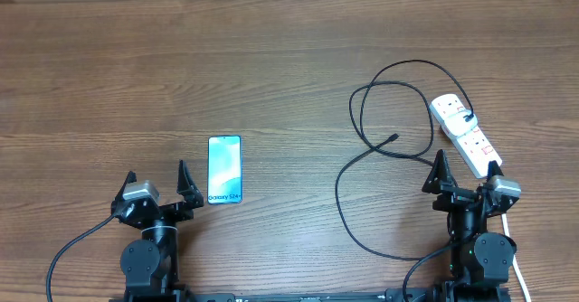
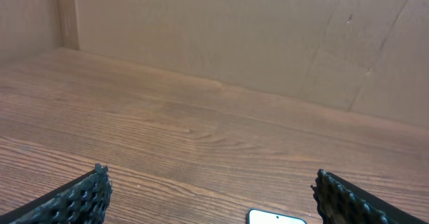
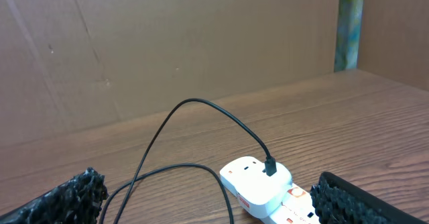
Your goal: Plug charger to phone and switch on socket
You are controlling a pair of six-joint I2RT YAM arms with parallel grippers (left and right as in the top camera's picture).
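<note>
On the brown wood-grain bench (image 1: 271, 49), the long thin black charger cable (image 1: 360, 121) sprawls in loose loops right of centre, its plug seated in the white elongated power strip (image 1: 466, 135) at far right. The slim blue-screened phone (image 1: 224, 169) lies well apart, just beside the left fingers (image 1: 185, 180). These and the right fingers (image 1: 441, 169) are spread wide, empty. Nothing looks begun; the next move calls for pinching the small black connector tip (image 1: 393, 138).

The left hand (image 1: 156, 177) and right hand (image 1: 467, 165) are raised (both spread wide).
</note>
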